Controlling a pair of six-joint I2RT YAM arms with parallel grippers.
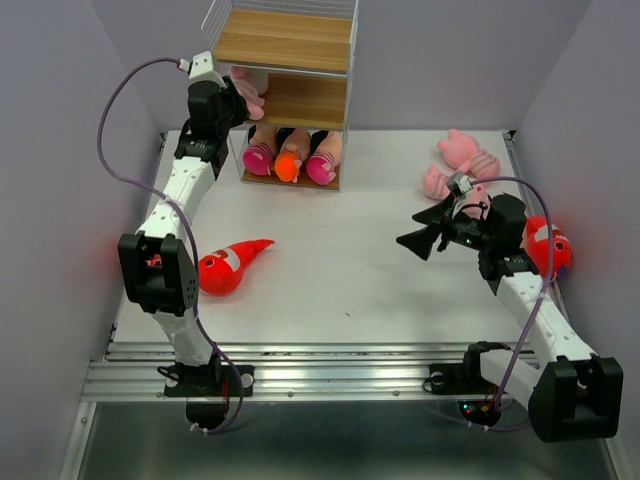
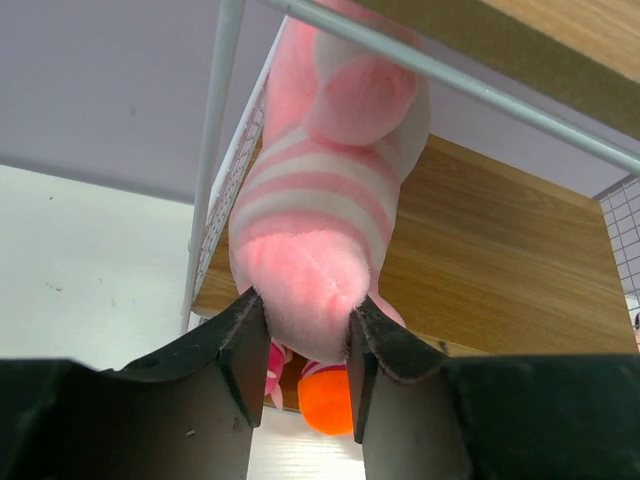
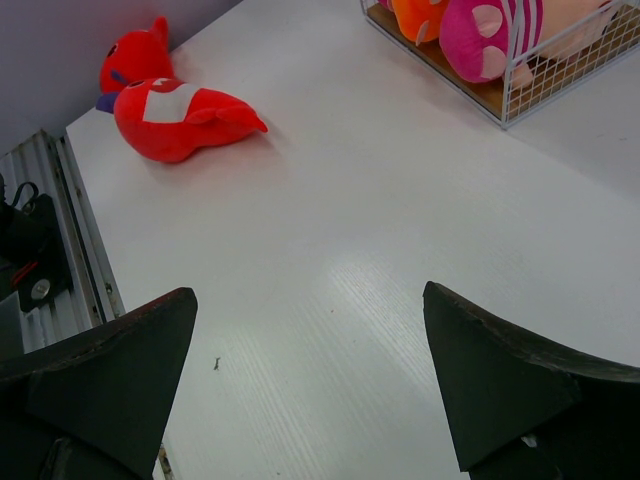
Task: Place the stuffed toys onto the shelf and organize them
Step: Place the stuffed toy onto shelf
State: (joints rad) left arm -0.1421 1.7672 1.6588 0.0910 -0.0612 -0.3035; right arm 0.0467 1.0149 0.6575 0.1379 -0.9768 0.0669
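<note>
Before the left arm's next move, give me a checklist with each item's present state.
1. Left end effector grips the pink striped toy: ok, its fingers touch both sides.
2. Toy resting on the middle board: cannot tell, its underside is hidden.
3. Toy fully inside the shelf: not ok, the held end sticks out at the left side.
4. Right end effector open and empty: ok.
5. Three toys lined up on the lowest level: ok.
6. Table cleared of toys: not ok, a red shark and others lie loose.
</note>
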